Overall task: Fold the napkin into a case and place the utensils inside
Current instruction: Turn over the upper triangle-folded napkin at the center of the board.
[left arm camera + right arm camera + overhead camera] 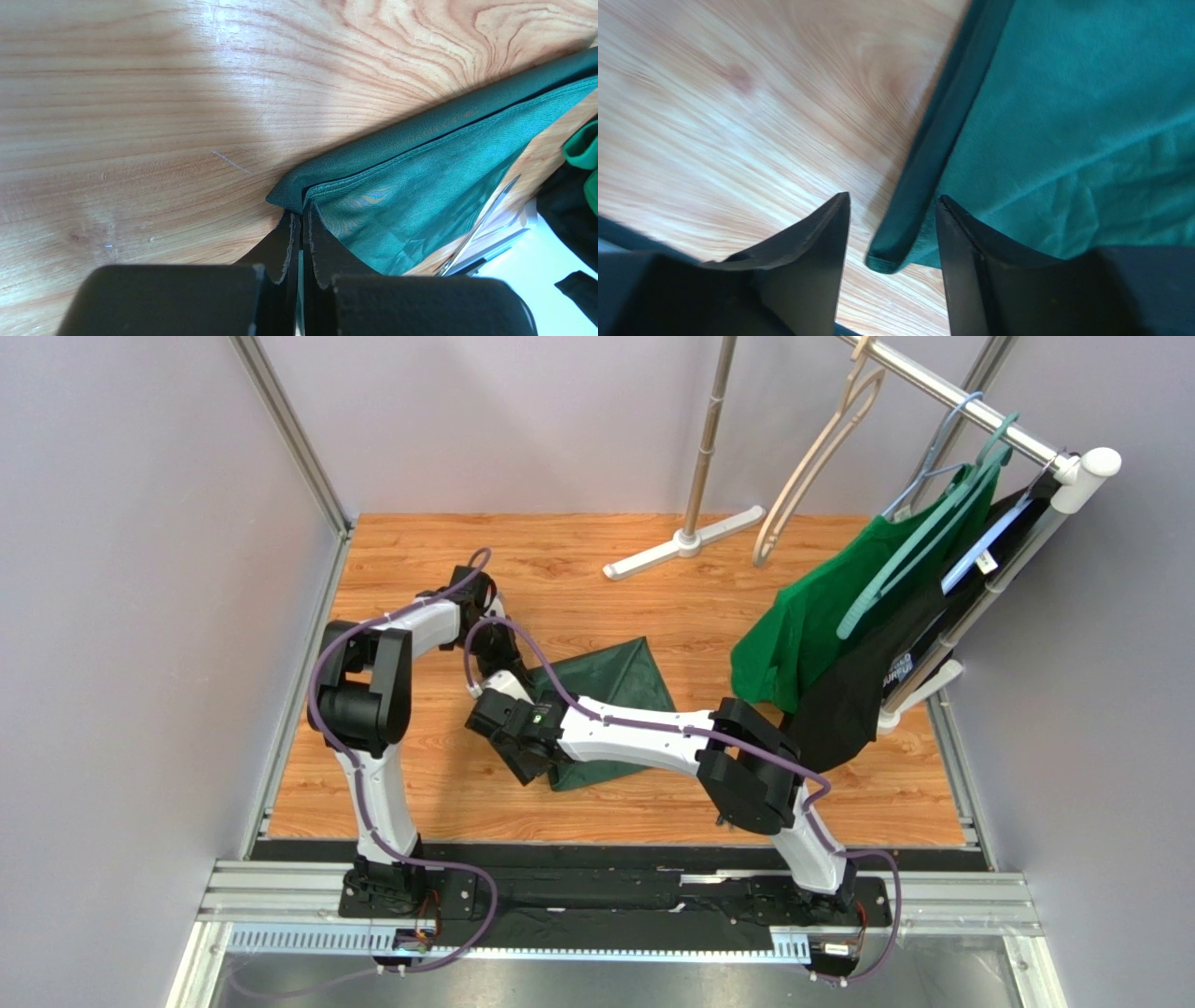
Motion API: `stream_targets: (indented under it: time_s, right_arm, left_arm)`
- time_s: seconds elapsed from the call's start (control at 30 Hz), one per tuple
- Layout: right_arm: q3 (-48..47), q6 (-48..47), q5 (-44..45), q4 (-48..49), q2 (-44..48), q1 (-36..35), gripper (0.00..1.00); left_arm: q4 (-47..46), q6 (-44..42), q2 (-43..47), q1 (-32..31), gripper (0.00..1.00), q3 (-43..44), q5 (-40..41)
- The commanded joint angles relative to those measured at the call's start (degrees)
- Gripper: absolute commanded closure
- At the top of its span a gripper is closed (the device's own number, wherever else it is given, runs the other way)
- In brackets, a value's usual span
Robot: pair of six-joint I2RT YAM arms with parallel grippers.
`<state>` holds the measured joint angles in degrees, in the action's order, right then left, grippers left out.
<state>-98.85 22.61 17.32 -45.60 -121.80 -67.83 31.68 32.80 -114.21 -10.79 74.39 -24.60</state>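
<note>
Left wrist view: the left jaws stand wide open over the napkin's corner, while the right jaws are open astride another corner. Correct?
No. The left wrist view shows the left jaws closed, pinching the napkin at its corner, not wide open. The rest holds: the right jaws are open astride another corner, as the right wrist view shows.

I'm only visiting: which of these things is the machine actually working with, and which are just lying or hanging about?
Part of the job:
- napkin, the dark green cloth on the table
- utensils, slim silver pieces just past its edge

Just about:
- bright green garment
- black garment
- clothes rail
- empty beige hanger
- white stand foot
</note>
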Motion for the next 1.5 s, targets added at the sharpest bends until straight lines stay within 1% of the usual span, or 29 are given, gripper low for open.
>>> stream_targets:
  time_s: [0.0, 0.23, 0.33, 0.43, 0.5, 0.53, 0.6, 0.7, 0.87, 0.97, 1.03, 1.17, 1.33, 1.47]
  right_arm:
    - [2.95, 0.06, 6.23, -1.68, 0.95, -1.07, 0.5]
    - [6.82, 0.24, 6.5, -0.11, 1.13, -1.51, 0.53]
    - [7.88, 0.15, 5.01, 0.86, 0.69, -1.51, 0.59]
    - [8.76, 0.33, 4.21, 1.57, 0.95, -1.51, 0.6]
    - [9.37, 0.15, 3.51, 1.83, 1.12, -1.51, 0.57]
    - [9.55, 0.41, 3.16, 2.27, 1.3, -1.51, 0.53]
    - [11.48, 0.5, 1.24, 3.24, 2.0, -1.34, 0.5]
    - [14.55, 0.42, -2.98, 6.31, 3.32, -0.55, 0.49]
    - [17.9, 0.24, -6.24, 10.44, 7.79, 0.24, 0.47]
    - [18.17, -1.25, -3.0, 10.19, 10.95, 0.42, 0.45]
    - [16.07, -2.57, -1.86, 8.18, 11.67, 0.42, 0.44]
    - [12.81, -4.59, 0.08, 5.0, 12.72, 0.16, 0.43]
    - [12.19, -5.47, -4.57, 5.78, 12.29, 0.16, 0.46]
    - [13.68, -5.3, -5.37, 7.46, 10.53, 0.16, 0.47]
  left_arm:
    - [-1.27, 1.48, 0.31, -0.29, 1.0, -0.83, 3.42]
    - [-1.89, 1.57, -0.04, -0.29, 1.0, -0.91, 3.42]
    - [-1.8, 1.57, -0.22, -0.29, 1.0, -0.65, 3.42]
    - [-1.71, 1.39, -0.13, -0.29, 1.0, -0.56, 3.33]
    - [-1.62, 1.22, -0.13, -0.29, 1.0, -0.65, 3.33]
    - [-1.62, 1.13, -0.13, -0.29, 1.0, -0.74, 3.33]
    - [-1.62, 1.13, -0.22, -0.29, 1.0, -0.65, 3.24]
    - [-1.62, 1.04, -0.31, -0.29, 1.0, -0.65, 3.07]
    - [-1.62, 0.86, -0.31, -0.29, 1.0, -0.56, 2.98]
    - [-1.45, 0.78, -0.48, -0.29, 1.0, -0.56, 2.89]
    - [-1.71, 0.78, -0.48, -0.2, 1.0, -0.65, 2.89]
    - [-1.8, 0.87, -0.75, -0.29, 1.0, -0.56, 2.89]
    - [-1.89, 0.87, -0.75, -0.29, 1.0, -0.56, 2.89]
    - [-1.89, 0.87, -0.66, -0.29, 1.0, -0.74, 2.8]
